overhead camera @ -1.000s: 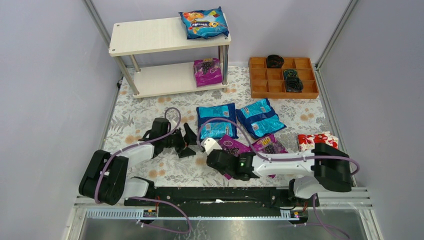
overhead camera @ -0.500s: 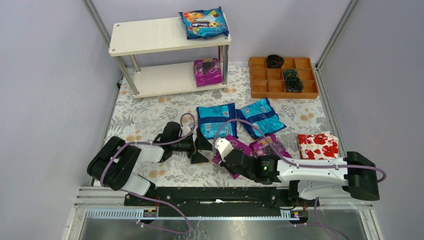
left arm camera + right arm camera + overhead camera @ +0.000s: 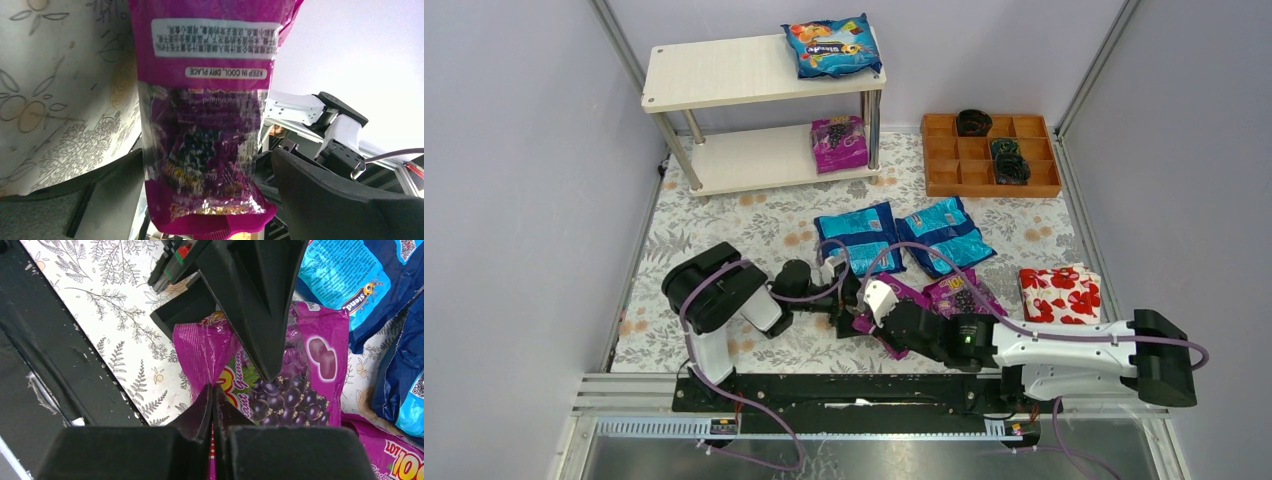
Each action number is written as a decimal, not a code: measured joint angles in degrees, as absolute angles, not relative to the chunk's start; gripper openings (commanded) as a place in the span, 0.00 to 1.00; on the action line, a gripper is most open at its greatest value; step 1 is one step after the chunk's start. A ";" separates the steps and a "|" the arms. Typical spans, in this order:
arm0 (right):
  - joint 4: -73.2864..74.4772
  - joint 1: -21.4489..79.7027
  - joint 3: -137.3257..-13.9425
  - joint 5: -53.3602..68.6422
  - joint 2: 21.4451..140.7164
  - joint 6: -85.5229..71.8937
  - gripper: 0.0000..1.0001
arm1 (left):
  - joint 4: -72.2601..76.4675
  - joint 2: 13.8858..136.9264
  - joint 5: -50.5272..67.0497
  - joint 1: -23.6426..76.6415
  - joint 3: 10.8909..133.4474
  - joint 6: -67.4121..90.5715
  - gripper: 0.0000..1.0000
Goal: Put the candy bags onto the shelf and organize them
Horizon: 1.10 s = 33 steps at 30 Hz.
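Note:
My right gripper [image 3: 212, 397] is shut on the near edge of a purple candy bag [image 3: 300, 375], pinching its seam; in the top view that gripper [image 3: 864, 315] is at the table's front centre. My left gripper [image 3: 210, 200] is open and straddles the same purple bag [image 3: 210, 125], its fingers [image 3: 260, 300] on either side without pressing. A second purple bag [image 3: 964, 295] and two blue bags [image 3: 857, 240] [image 3: 944, 235] lie on the cloth. The shelf [image 3: 724, 75] holds one blue bag [image 3: 832, 47] on top and one purple bag [image 3: 839, 143] on the lower board.
An orange compartment tray [image 3: 944, 178] with dark items stands at the back right. A white packet with red flowers [image 3: 1059, 292] lies at the right edge. Purple cables loop over both arms. The shelf's metal legs [image 3: 679, 150] stand at the back left.
The right gripper, shut on the purple bag's edge, has risen a little. The left arm has swung right, bringing its open fingers around the same bag.

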<state>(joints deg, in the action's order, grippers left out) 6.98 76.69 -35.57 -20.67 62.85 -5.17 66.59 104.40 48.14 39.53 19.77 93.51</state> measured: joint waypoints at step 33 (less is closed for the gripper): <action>7.22 76.69 -31.51 -15.51 55.09 -5.43 0.41 | 36.36 95.11 33.95 46.02 29.12 75.77 0.51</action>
<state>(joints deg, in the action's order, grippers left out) 7.22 76.69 -31.51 -15.51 55.09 -5.43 36.36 95.11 33.95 46.02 29.12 75.77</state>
